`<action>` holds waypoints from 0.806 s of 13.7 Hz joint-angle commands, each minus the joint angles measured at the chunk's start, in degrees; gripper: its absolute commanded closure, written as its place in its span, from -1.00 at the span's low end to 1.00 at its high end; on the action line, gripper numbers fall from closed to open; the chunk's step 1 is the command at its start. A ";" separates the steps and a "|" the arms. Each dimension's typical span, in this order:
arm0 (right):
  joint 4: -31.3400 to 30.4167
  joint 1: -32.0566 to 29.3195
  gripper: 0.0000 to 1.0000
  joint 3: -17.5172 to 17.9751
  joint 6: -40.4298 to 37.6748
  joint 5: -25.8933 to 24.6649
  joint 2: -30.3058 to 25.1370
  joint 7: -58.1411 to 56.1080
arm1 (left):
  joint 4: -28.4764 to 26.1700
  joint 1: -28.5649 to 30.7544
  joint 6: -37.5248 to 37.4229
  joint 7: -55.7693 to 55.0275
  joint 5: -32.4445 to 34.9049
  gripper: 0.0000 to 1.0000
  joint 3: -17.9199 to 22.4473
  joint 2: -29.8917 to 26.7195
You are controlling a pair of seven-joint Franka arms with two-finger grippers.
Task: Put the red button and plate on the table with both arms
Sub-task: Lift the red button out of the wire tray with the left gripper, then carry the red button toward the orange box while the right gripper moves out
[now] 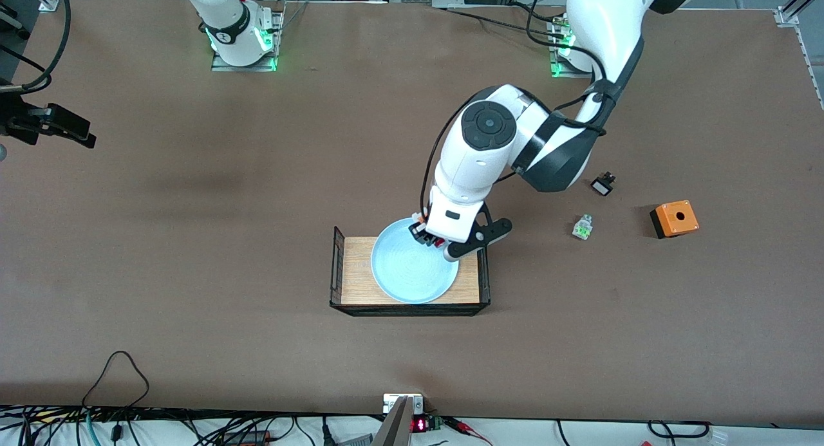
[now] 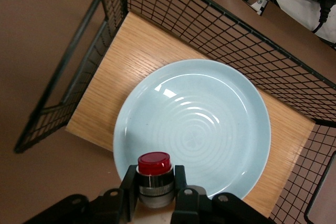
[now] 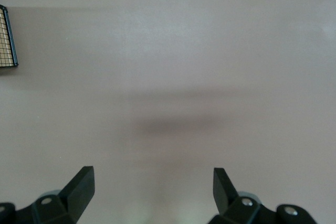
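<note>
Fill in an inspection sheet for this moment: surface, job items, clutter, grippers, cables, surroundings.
Surface: brown table, bare parts matte.
Job's things: plate lies in the wooden tray; red button held over the plate's rim.
Clutter: green-and-clear part, small black part, orange box toward the left arm's end.
Grippers: left gripper jaws shut on the button; right gripper jaws open over bare table, waiting.
Cables: black loop at the table's near edge.
Surroundings: electronics and cables along the table's near edge.

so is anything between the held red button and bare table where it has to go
Yes: the left gripper, shut on the red button, is over the plate in the wire-ended tray. Both lie underneath it, so it must move sideways to bare table.
</note>
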 commanded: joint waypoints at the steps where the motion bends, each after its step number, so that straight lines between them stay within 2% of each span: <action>1: 1.13 0.02 -1.00 -0.04 -0.38 0.46 0.36 -0.18 | -0.05 0.46 -4.74 1.57 1.16 1.00 0.03 -3.25; 8: 1.22 3.97 -1.00 0.84 -0.55 0.72 0.27 0.18 | -0.40 7.04 -18.62 15.27 0.29 1.00 -0.23 -7.65; 11: 3.23 4.15 -1.00 1.28 -1.08 5.71 0.10 0.26 | -0.83 10.73 -21.61 19.50 0.29 1.00 -0.23 -8.71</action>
